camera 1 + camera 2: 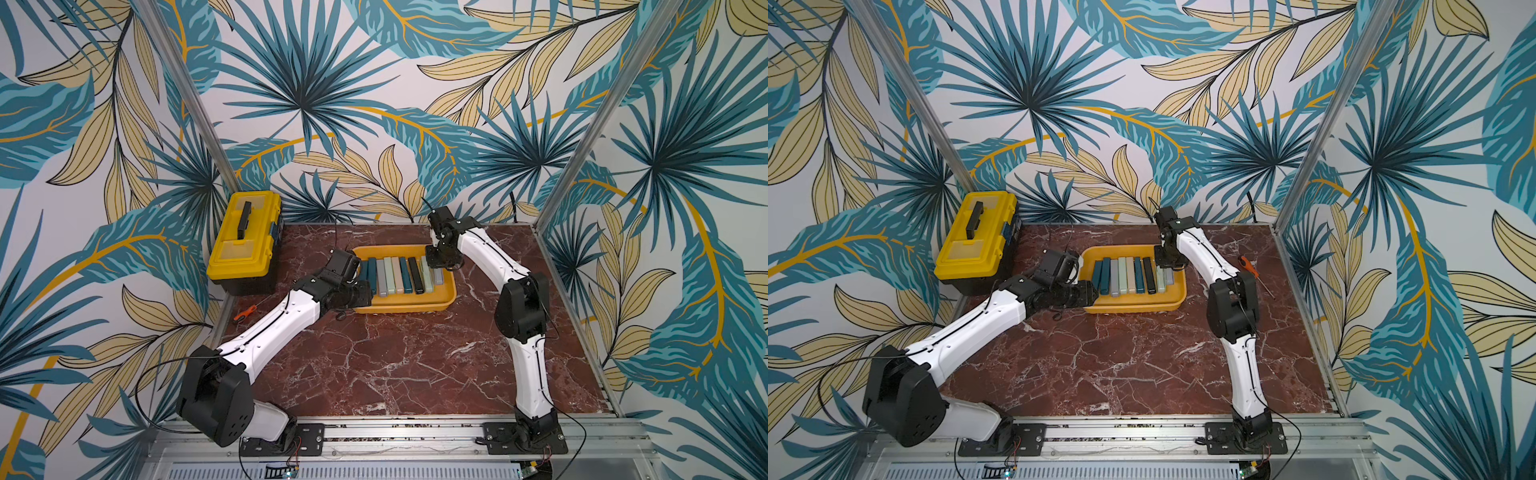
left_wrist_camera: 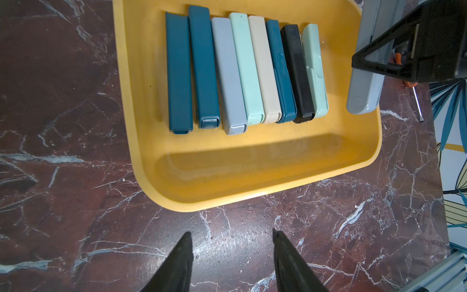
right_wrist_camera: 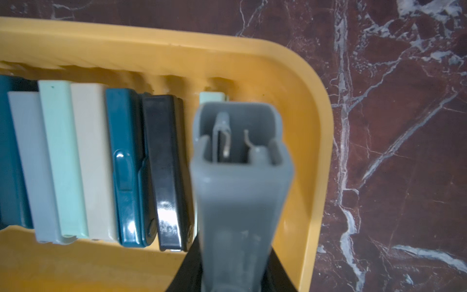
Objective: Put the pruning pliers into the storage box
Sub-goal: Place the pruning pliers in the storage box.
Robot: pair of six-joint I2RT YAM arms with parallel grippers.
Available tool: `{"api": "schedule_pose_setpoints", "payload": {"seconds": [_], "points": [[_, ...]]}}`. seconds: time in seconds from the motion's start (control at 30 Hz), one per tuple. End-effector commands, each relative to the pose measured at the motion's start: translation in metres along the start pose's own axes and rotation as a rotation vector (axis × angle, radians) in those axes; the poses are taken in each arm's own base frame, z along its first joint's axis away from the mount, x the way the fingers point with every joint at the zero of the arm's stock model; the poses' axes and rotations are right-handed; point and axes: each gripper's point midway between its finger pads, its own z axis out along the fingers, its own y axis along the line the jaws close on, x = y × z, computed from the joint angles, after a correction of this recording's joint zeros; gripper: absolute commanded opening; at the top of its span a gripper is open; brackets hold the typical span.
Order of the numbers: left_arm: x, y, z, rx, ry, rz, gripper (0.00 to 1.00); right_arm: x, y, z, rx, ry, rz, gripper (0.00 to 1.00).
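Orange-yellow plastic, shallow and round-cornered, the storage box [image 1: 405, 308] sits near the tabletop's far edge in both top views. Eight slim bar-shaped pruning pliers [image 1: 399, 276] in teal, grey, pale green, beige and black lie side by side inside it. In the left wrist view we see the left end effector [image 2: 232, 232] partly open and empty over the red marble tabletop [image 2: 75, 126], just beside the box. In the right wrist view the right end effector [image 3: 235, 273] is clamped on a ninth, grey plier [image 3: 242, 202], which it holds over the box at the end of the row nearer the tabletop's right edge.

Robot lab cell; left arm [image 1: 266, 332] and right arm [image 1: 530, 374] bolted to an aluminium rail [image 1: 399, 435]; leaf-print panels [image 1: 332, 104] around marbled tabletop [image 1: 395, 365].
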Motion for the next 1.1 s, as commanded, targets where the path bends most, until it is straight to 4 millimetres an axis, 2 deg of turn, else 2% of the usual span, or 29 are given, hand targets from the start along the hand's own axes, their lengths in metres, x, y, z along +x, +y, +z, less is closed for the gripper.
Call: {"api": "schedule_pose_setpoints", "payload": {"seconds": [0.0, 0.63, 0.77, 1.07], "points": [[-0.009, -0.005, -0.004, 0.017, -0.014, 0.001, 0.53, 0.011, -0.004, 0.020, 0.031, 0.061, -0.044, 0.17], [-0.005, -0.001, -0.009, 0.010, -0.021, -0.010, 0.53, 0.022, -0.019, 0.075, 0.103, 0.132, -0.017, 0.17], [-0.005, -0.002, -0.009, 0.010, -0.022, -0.014, 0.53, 0.024, -0.022, 0.081, 0.120, 0.144, -0.008, 0.17], [-0.005, -0.002, -0.009, 0.012, -0.021, -0.013, 0.53, 0.020, -0.018, 0.079, 0.102, 0.138, -0.012, 0.20]]}}
